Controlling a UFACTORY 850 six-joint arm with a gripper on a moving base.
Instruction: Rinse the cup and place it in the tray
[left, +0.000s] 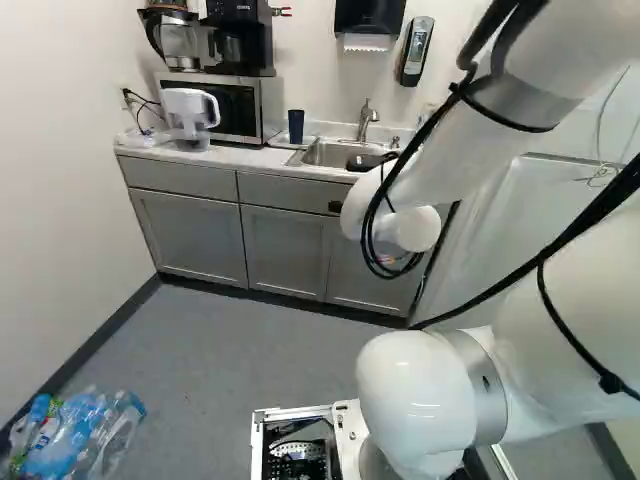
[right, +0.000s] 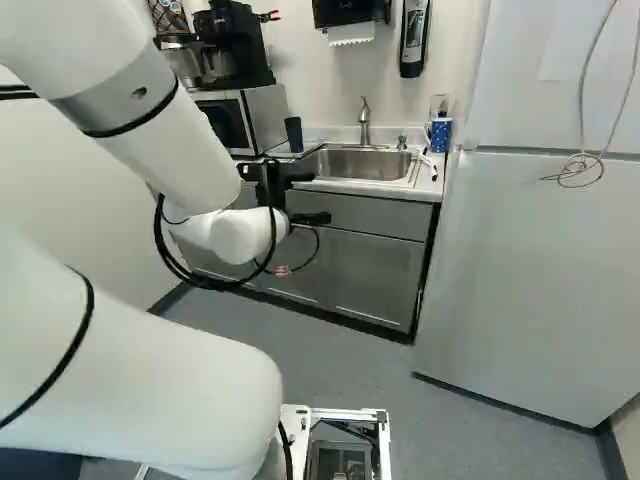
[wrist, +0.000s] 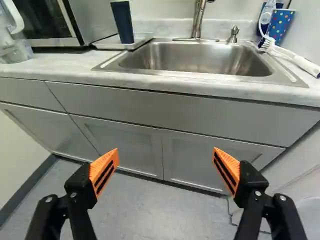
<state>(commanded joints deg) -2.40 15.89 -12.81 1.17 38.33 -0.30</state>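
The gripper (right: 318, 197) is standing wide, its two orange pads (wrist: 105, 167) facing each other well apart, with the cabinet doors (wrist: 127, 145) and the floor (wrist: 160, 205) showing through the space between them. The dark blue cup (wrist: 122, 22) is standing upright on the tray (wrist: 106, 43), well ahead of the gripper (wrist: 166, 152) and apart from both fingers. In the left base view the cup is appearing to the left of the gripper, and the tray is lying on the counter (wrist: 60, 67) between the microwave (wrist: 95, 20) and the sink (wrist: 195, 57), right by the sink's rim. The faucet (wrist: 198, 20) is rising behind the basin, and a small pump (wrist: 233, 35) is standing beside it, on the side away from the cup. Across the sink from the tray, a blue spotted cup (wrist: 281, 25) is standing on the counter near a white-handled brush (wrist: 300, 61) that is lying down. A clear pitcher (left: 190, 112) is standing in front of the microwave, a coffee maker (left: 240, 40) is sitting on top of it, and the white arm (right: 160, 150) is reaching out toward the cabinets.
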